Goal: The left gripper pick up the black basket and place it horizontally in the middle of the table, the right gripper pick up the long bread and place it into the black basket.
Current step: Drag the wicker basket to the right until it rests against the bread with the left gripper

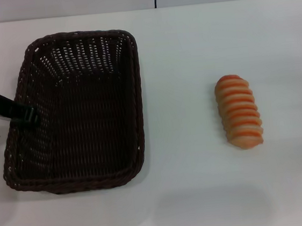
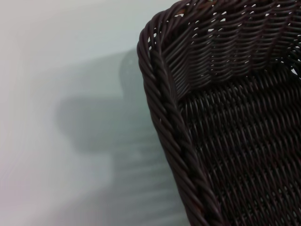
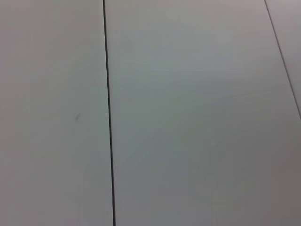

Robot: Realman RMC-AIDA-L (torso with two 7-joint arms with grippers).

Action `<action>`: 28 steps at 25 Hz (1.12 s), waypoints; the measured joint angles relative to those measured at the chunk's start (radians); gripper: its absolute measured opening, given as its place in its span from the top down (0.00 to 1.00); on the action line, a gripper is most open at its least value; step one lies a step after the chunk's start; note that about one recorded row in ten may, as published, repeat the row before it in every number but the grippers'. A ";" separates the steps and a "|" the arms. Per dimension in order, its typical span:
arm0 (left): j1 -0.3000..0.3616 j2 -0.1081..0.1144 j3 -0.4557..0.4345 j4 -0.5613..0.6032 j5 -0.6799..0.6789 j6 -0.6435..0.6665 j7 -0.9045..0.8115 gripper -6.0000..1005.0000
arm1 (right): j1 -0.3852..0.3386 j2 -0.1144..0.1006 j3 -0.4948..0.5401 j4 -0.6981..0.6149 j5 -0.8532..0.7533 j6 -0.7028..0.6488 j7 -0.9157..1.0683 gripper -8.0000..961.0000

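At the left of the bench point(image 1: 203, 194), the left gripper point(image 1: 29, 115) reaches the basket point(image 1: 92, 168) rim; I cannot tell its jaws' state. Basket unmoved; bread point(image 1: 239, 111) lies well right, untouched.

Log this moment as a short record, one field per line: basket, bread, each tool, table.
basket: black basket on the robot's left side of the table, empty, long axis running away from the robot
bread: long bread lying on the table to the robot's right, apart from the basket
left tool: left gripper at the basket's left rim
right tool: not in view
table: white table
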 joint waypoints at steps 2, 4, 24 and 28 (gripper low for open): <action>0.000 0.001 -0.003 -0.004 0.003 0.001 0.011 0.75 | 0.001 0.000 0.001 0.000 0.000 0.000 0.000 0.18; 0.000 0.002 -0.008 -0.010 0.006 0.001 0.023 0.77 | 0.001 0.000 0.001 0.000 0.000 0.000 0.000 0.18; -0.139 0.032 -0.264 -0.073 -0.135 -0.124 0.495 0.80 | -0.027 0.004 -0.006 0.015 0.014 -0.009 0.005 0.18; -0.184 0.060 -0.268 -0.074 -0.274 -0.219 0.643 0.82 | -0.037 0.004 -0.006 0.023 0.014 -0.009 0.020 0.18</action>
